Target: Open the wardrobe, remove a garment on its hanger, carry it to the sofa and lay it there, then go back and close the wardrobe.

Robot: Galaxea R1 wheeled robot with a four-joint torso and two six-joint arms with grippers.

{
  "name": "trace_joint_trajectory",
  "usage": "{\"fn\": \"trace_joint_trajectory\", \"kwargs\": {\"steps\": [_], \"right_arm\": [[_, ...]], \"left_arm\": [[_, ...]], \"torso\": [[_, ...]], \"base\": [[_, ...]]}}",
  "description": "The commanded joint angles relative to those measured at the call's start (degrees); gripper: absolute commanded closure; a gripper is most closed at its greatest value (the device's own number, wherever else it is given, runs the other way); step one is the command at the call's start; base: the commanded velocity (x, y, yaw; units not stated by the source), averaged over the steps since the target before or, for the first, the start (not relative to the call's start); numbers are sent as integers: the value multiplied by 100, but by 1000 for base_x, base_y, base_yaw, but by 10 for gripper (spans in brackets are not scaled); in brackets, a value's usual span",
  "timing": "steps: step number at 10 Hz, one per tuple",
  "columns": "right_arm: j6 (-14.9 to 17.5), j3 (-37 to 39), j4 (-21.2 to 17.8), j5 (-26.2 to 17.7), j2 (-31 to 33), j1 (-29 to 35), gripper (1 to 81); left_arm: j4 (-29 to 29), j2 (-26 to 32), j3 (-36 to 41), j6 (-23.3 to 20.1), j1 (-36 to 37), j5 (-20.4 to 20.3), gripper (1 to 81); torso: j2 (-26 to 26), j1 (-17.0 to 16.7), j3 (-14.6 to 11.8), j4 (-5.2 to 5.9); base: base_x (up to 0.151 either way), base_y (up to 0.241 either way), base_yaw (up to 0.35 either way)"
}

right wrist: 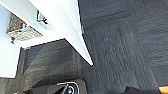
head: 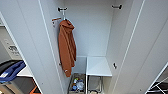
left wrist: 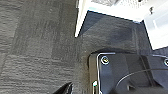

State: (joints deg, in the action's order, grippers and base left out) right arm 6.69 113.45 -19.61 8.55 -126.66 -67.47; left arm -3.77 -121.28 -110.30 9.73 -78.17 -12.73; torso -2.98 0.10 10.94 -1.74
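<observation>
A: Looking into the wardrobe (head: 100, 32) from the head camera, I see both doors swung wide, the left door's (head: 30, 37) edge running down past the orange hooded garment (head: 66, 47) hanging from the rail bracket at the upper left.

B: What's to the right of it?

A: Bare back wall, open hanging room, then a white shelf (head: 98, 66) low down. A basket (head: 77, 83) of small items sits beneath, just left of the shelf.

B: The floor?

A: Dark carpet (left wrist: 37, 45) lies open beside the door edges (right wrist: 80, 42) in both wrist views.

B: Grippers?

A: I can't tell how either one stands. The black garment I can't place from here.
</observation>
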Motion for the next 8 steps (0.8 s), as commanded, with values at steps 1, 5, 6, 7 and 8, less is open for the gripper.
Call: {"fn": "trace_joint_trajectory", "kwargs": {"steps": [1,5,6,7,8], "right_arm": [[-467,599,-192,-178,815,1028,10],[-1100,827,-209,-477,1360,2012,10],[-1407,775,-209,-722,1483,2328,10],[-1582,644,-209,-942,1518,2636,10],[-1785,477,-227,-1074,1536,2848,10]], "left_arm": [[60,1273,79,969,911,33,10],[60,2178,79,1752,2044,192,10],[51,2283,53,1805,2605,698,10],[8,2249,79,1805,3211,1356,10],[-1,2099,140,1805,3810,1982,10]], "torso": [[0,0,0,0],[2,2,4,2],[2,2,6,2],[2,2,9,0],[4,2,9,2]], "base": [[0,0,0],[0,0,0],[0,0,0],[0,0,0],[0,0,0]]}}
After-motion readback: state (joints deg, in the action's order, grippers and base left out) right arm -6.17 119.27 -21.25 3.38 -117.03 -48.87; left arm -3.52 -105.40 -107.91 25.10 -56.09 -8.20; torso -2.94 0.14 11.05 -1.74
